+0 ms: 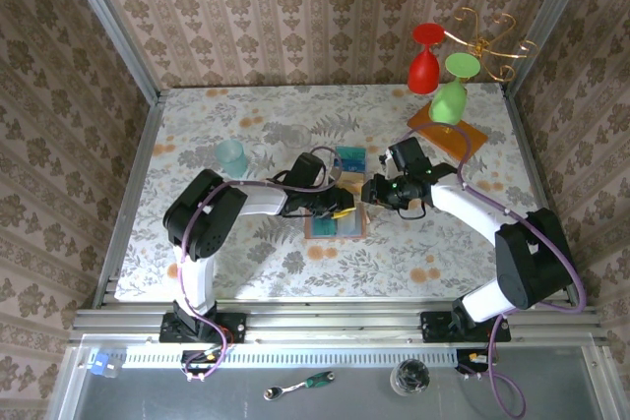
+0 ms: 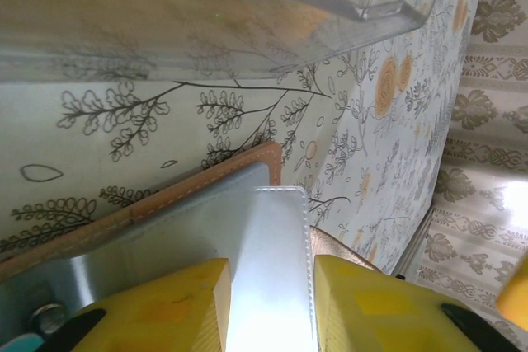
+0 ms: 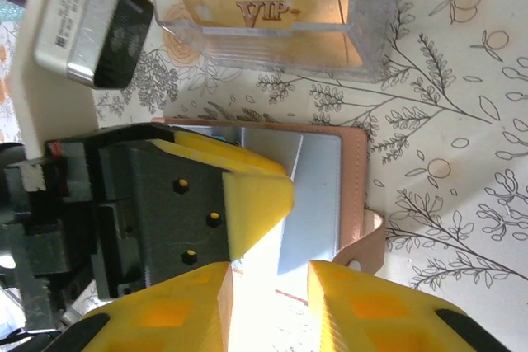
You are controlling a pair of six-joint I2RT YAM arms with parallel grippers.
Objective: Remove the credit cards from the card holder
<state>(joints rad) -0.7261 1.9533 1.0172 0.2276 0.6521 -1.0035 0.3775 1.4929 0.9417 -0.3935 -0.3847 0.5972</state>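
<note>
1. Card holder (image 1: 333, 226) lies open and flat on the table (image 1: 197, 125), grey-blue inner face up, between the two grippers.
2. One orange card (image 3: 264, 6), marked VIP, rests inside a clear box (image 3: 280, 63) just far of the holder. I judge that this card is already out.
3. Seen from above, a teal rectangle (image 1: 349, 159) sits where the box is. It may be the blue-teal card, but I cannot tell for sure.
4. Reaching in from the left, the left gripper (image 2: 268, 278) is over the holder's pocket panel. Its fingers are apart with the holder's pale, stitched-edge leaf seen between them.
5. At the holder's right side, the right gripper (image 3: 268, 282) has its fingers apart too. Glare washes out the gap, and no card shows in it.
6. The pocket faces that show look bare except for a teal card in the holder's left half, but the grippers hide part of them. At most one card seems left to remove.
</note>
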